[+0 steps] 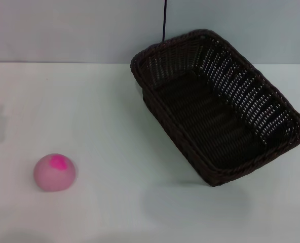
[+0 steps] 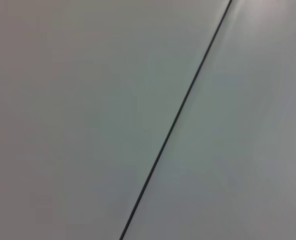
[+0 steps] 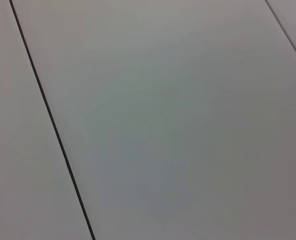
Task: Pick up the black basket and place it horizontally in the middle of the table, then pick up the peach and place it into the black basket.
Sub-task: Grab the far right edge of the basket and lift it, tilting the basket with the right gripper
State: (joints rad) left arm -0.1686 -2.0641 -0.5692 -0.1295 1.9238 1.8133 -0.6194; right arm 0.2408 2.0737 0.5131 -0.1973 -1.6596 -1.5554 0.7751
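Observation:
The black basket [image 1: 218,104] lies on the white table [image 1: 119,116] at the right, set diagonally from the far middle toward the near right; it holds nothing. The peach [image 1: 54,172] rests on the table at the near left, magenta patch up, well apart from the basket. Neither gripper shows in any view. Both wrist views show only plain grey panels, each crossed by a thin dark seam, and none of the task's things.
A pale wall [image 1: 64,30] rises behind the table's far edge, with a thin dark vertical line [image 1: 164,20] above the basket. White tabletop lies between the peach and the basket.

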